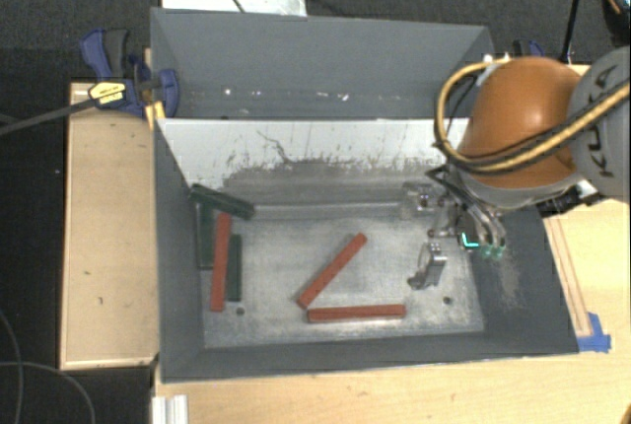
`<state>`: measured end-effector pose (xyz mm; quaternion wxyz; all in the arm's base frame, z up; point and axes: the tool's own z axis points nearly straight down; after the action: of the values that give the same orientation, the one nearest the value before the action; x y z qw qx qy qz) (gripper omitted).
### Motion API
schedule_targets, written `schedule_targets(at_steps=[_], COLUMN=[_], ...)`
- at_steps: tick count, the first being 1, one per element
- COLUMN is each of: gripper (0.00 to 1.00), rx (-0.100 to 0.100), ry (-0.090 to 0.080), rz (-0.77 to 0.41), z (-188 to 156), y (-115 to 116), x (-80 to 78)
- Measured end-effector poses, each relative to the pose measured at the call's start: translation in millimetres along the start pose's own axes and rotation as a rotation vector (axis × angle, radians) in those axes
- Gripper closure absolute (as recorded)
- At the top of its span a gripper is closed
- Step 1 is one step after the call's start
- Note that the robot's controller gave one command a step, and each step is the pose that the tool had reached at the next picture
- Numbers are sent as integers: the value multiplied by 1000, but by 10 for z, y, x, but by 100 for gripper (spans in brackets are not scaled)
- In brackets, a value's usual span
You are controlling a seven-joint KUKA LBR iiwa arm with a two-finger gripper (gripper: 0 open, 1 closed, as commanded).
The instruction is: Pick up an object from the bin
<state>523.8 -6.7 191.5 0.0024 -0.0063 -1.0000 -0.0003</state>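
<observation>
Your claw (pixel 426 274) hangs low over the right part of the grey metal bin (pixel 325 52), above bare, scuffed floor. The arm's rounded orange cover (pixel 518 121) sits behind it on the right. You cannot tell from this angle whether the claw is released or clenched, and you can see nothing gripped in it.

The closest thing to the claw is a long flat red bar (pixel 356 313) lying level along the front wall. Its right end is near the claw, a little to the front and left of it, and you cannot tell whether they touch. A second red bar (pixel 332 270) lies slantwise in the middle of the floor, with its lower end just beside the left end of the first, so the two make an open V.

Well apart, by the left wall, you have a small cluster. A third red bar (pixel 220 262) lies lengthwise between two dark green bars (pixel 204 235) (pixel 235 269), and a further dark green bar (pixel 222 202) lies tilted across their far ends.
</observation>
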Motion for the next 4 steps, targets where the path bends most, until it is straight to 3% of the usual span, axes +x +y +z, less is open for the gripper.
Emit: schedule_targets(at_steps=[1, 2, 3, 4], gripper=[0, 0, 0, 0], rx=[0, 1, 2, 2], ry=[-12, -11, -10, -4], rz=[-194, -407, -557, -728], z=[1220, 898, 906, 1217], y=[941, 1134, 1112, 1019], x=[468, -84, -317, -366])
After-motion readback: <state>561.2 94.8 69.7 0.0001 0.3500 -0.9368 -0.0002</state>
